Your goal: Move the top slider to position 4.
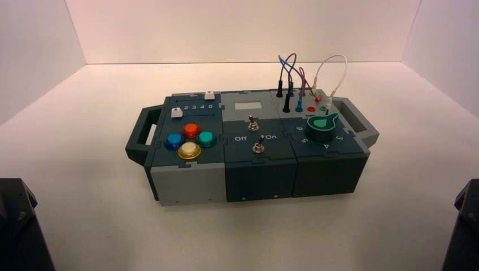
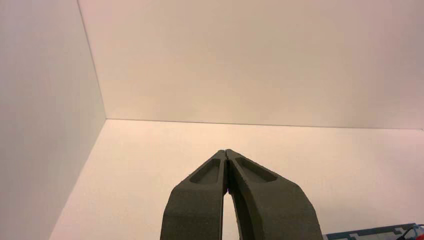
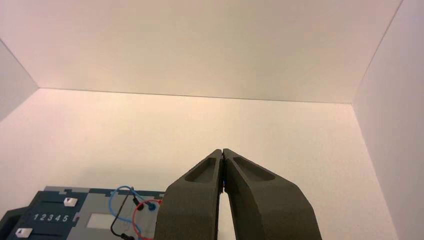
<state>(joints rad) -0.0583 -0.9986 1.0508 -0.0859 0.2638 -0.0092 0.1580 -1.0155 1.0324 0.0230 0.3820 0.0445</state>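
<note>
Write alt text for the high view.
A dark teal and grey control box sits on a white table, with two white sliders, four coloured round buttons, two toggle switches, a green dial and plugged wires. Both arms wait at the lower corners.

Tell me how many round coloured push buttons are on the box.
4, clustered on the box's left front: red button at the back, blue button left, teal button right, yellow button nearest the front.

The high view looks down from the front onto the whole dark teal and grey box (image 1: 248, 147). Each wrist camera peers forward past its own gripper toward the far wall; the right wrist view shares the box's (image 3: 55, 210) far edge.
</note>
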